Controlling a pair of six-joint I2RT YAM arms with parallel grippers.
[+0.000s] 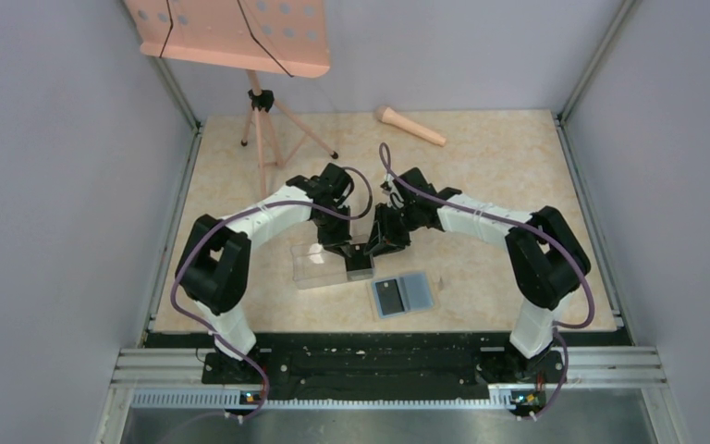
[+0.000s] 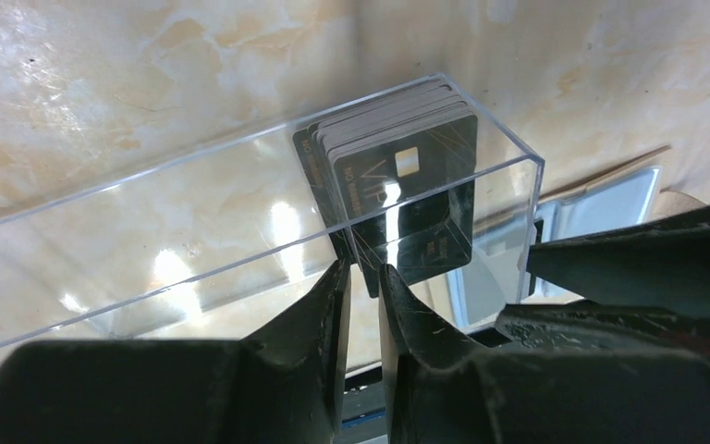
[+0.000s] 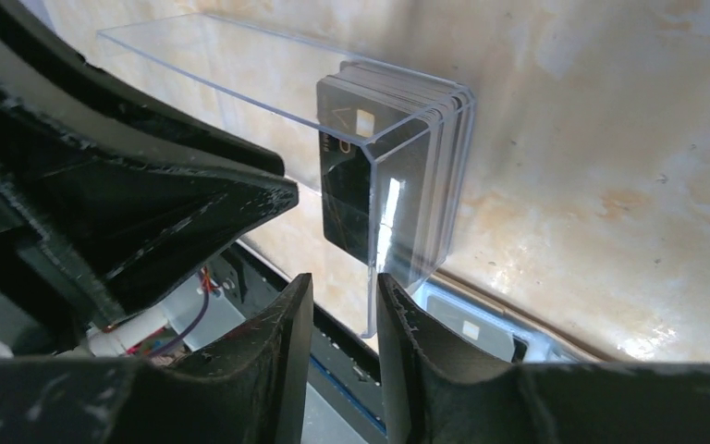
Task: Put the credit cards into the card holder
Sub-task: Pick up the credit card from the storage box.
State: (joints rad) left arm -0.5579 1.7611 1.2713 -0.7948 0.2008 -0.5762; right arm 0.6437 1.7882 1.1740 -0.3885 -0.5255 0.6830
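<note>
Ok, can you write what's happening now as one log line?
cards: stacked in clear box | left gripper: part open by the cards | right gripper: open at box end | card holder: lying open

A long clear plastic box (image 1: pixel 319 266) lies on the marble-patterned tabletop (image 1: pixel 499 166), a little left of centre, and a stack of dark credit cards (image 2: pixel 397 194) stands upright inside it against its right end wall. An open light blue folding card holder (image 1: pixel 403 294) lies flat just beside the box's right end, nearer the arm bases. Behind the box, a pink perforated metal music stand (image 1: pixel 231 32) stands at the far left, and a pink cone-shaped object (image 1: pixel 410 126) lies to its right near the tabletop's far edge.
</note>
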